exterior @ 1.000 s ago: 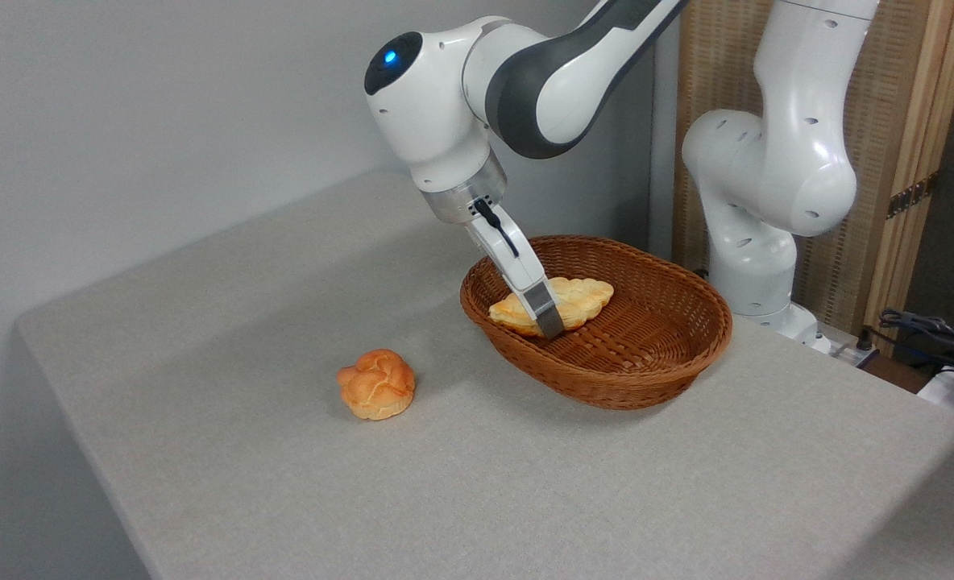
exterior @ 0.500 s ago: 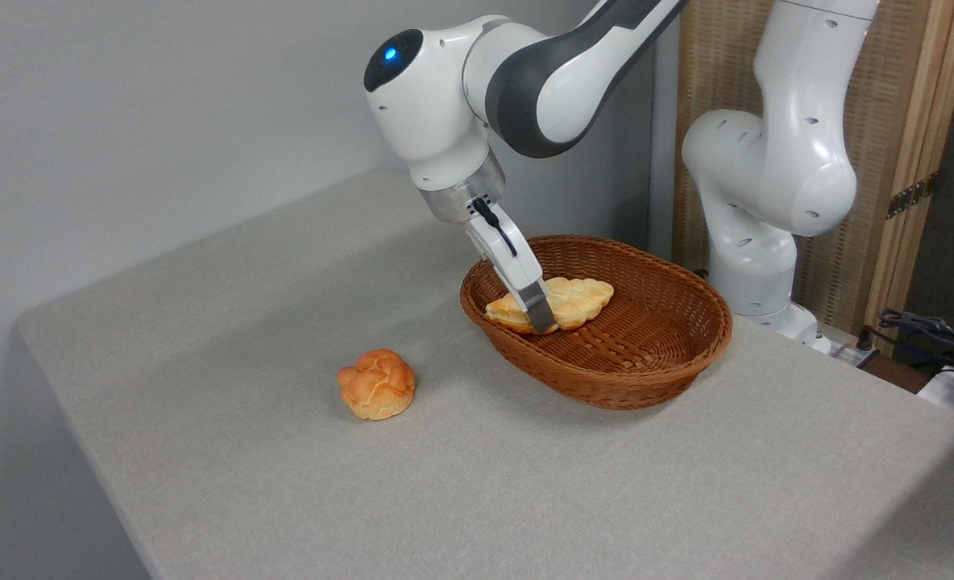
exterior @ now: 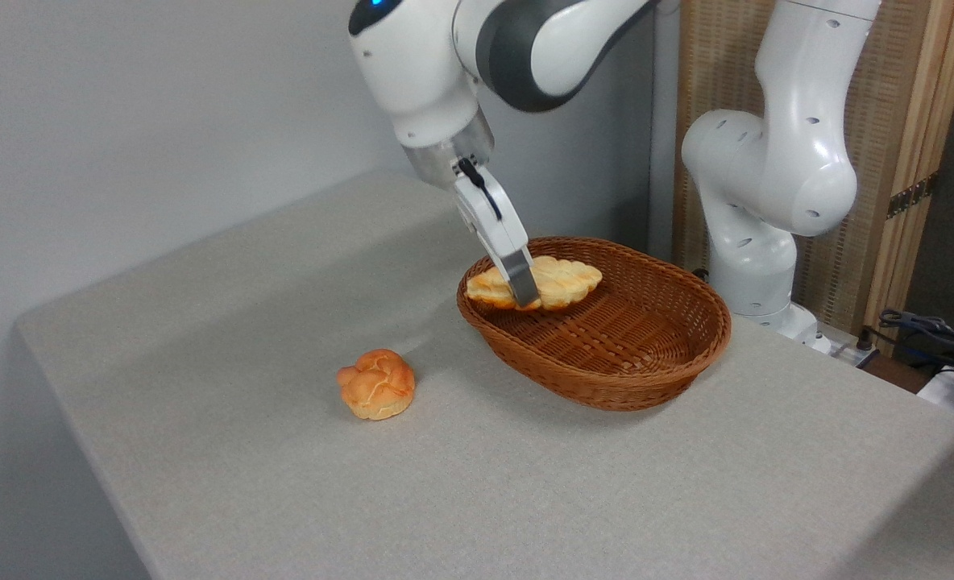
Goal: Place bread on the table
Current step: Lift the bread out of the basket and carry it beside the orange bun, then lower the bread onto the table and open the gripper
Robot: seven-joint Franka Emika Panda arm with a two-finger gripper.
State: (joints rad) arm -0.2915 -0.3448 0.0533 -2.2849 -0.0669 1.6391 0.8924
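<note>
Where far finger hides, tool (exterior: 524,296) apparently pinching bread (exterior: 562,282) above basket (exterior: 646,354); loaf middle covered.

1. A plain pale grey wall (exterior: 138,121) fills the view from 9 o'clock round to 12 o'clock, smooth and bare.
2. At 1 to 2 o'clock stands a folding screen (exterior: 888,161) of woven reed panels in light wooden frames, with a small metal hinge (exterior: 912,196) on one post.
3. At 3 o'clock, low at the edge, lies a tangle of dark cables (exterior: 928,332).
4. The light is soft and even, with faint shadows.
</note>
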